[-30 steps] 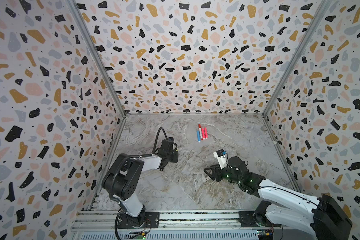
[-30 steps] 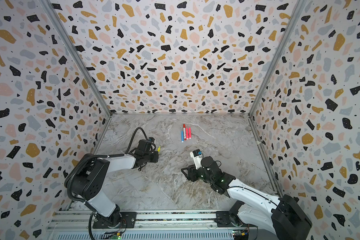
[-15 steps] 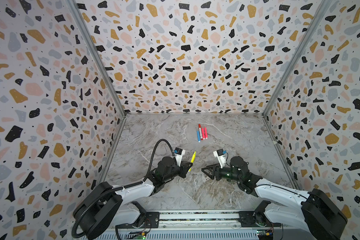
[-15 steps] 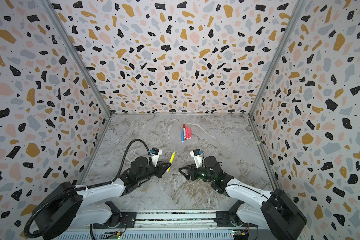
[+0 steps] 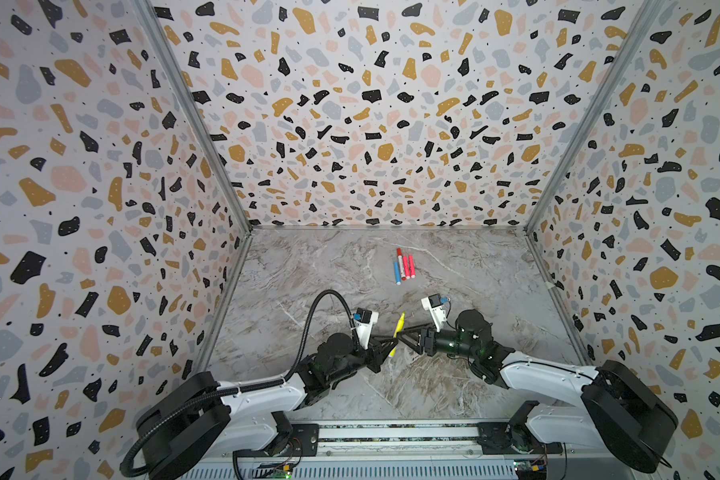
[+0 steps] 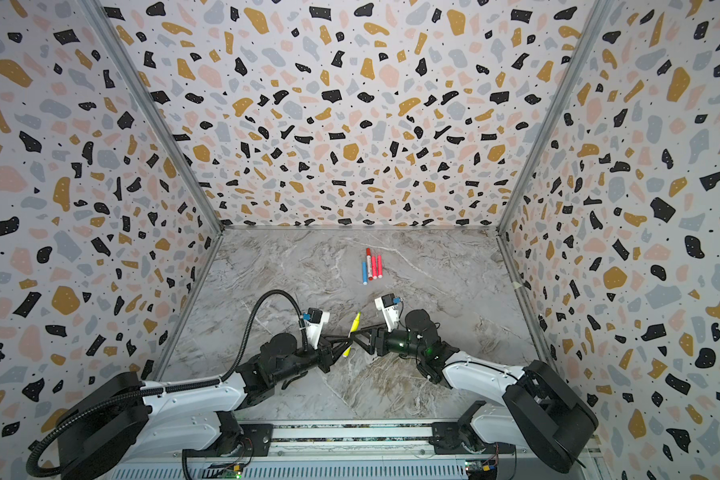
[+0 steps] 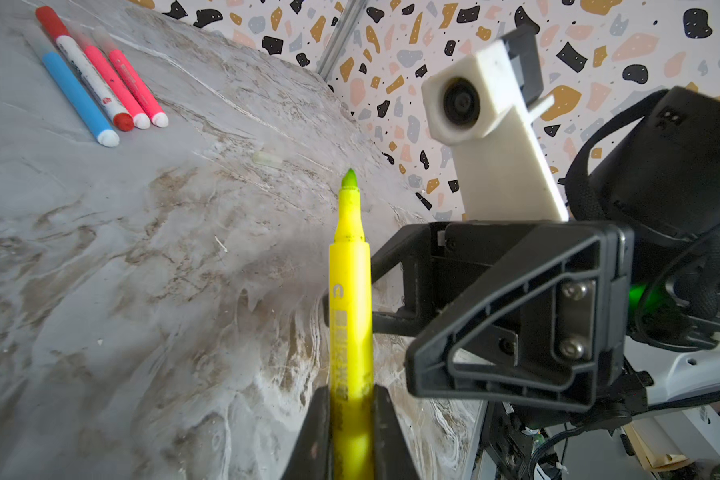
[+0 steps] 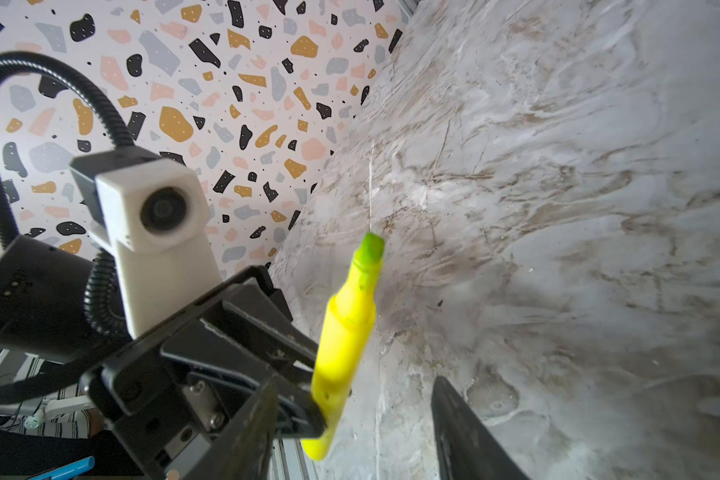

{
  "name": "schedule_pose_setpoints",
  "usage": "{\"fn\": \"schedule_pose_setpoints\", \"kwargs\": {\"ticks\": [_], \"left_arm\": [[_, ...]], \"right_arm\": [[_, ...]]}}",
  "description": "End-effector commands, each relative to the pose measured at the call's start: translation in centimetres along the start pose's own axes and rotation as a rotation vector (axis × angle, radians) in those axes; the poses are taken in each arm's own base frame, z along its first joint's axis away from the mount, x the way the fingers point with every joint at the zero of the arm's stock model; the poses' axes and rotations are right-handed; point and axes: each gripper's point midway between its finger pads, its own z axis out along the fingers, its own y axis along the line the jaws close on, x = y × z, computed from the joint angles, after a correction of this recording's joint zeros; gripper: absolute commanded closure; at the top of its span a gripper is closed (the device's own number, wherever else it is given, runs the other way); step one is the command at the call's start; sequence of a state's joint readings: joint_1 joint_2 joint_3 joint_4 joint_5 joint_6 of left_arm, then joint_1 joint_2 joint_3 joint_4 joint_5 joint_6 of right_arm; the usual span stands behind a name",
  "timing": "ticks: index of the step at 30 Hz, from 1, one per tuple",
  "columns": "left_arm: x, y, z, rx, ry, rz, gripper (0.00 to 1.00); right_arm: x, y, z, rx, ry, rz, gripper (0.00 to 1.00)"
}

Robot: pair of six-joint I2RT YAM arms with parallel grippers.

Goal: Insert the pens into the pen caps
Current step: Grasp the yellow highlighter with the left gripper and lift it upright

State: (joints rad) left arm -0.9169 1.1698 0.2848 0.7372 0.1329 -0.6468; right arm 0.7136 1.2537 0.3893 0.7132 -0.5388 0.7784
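Swung in from the left wall, the left gripper [image 7: 350,399] now meets the right gripper [image 5: 402,337] nose to nose, on the arms' side of the row of four pens [image 5: 404,268] and well apart from it. The left gripper is clamped on the lower barrel of the yellow pen [image 7: 350,311], which tilts with its bare green nib toward the row. The right gripper's jaws stand apart beside the barrel, holding nothing; whether they bracket it I cannot tell, and no cap shows. This looks like a handover or regrip. Done well, the right jaws close squarely on bare barrel, away from the nib, before the left fingers release. Apart from the row, the marble table [image 5: 495,291] offers open room all round, and the back patterned wall stands nearer the row than either gripper.
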Motion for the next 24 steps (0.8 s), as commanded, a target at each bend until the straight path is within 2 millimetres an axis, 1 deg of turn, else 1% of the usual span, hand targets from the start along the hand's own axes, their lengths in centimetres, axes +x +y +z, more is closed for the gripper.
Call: {"fn": "schedule_pose_setpoints", "kwargs": {"ticks": [1, 5, 10, 12, 14, 17, 19, 24], "left_arm": [[-1.4, -1.3, -0.3, 0.04, -0.072, 0.0, 0.89], [-1.3, -1.8, -0.4, 0.055, -0.07, 0.002, 0.89], [-1.1, -2.0, -0.4, 0.059, -0.063, 0.008, 0.89], [-1.1, -2.0, -0.4, 0.061, -0.061, 0.006, 0.88], [-1.0, -1.9, -0.4, 0.058, -0.058, 0.002, 0.85], [-0.8, -1.6, -0.3, 0.038, -0.048, 0.001, 0.71], [-0.7, -1.6, -0.2, 0.04, -0.04, 0.003, 0.65], [-0.4, -2.0, 0.3, 0.061, -0.011, 0.005, 0.64]], "right_arm": [[-2.1, 2.1, 0.4, -0.065, -0.046, -0.031, 0.43], [-2.1, 2.3, 1.0, -0.082, -0.036, -0.023, 0.51], [-1.7, 2.4, 1.1, -0.089, -0.029, -0.02, 0.8], [-1.7, 2.4, 0.9, -0.086, -0.033, -0.023, 0.87], [-1.7, 2.4, 0.7, -0.079, -0.04, -0.028, 0.89], [-1.8, 2.4, 0.5, -0.069, -0.044, -0.037, 0.9], [-1.8, 2.4, 0.4, -0.067, -0.043, -0.042, 0.9], [-1.9, 2.9, 0.3, -0.078, -0.043, -0.053, 0.9]]}}
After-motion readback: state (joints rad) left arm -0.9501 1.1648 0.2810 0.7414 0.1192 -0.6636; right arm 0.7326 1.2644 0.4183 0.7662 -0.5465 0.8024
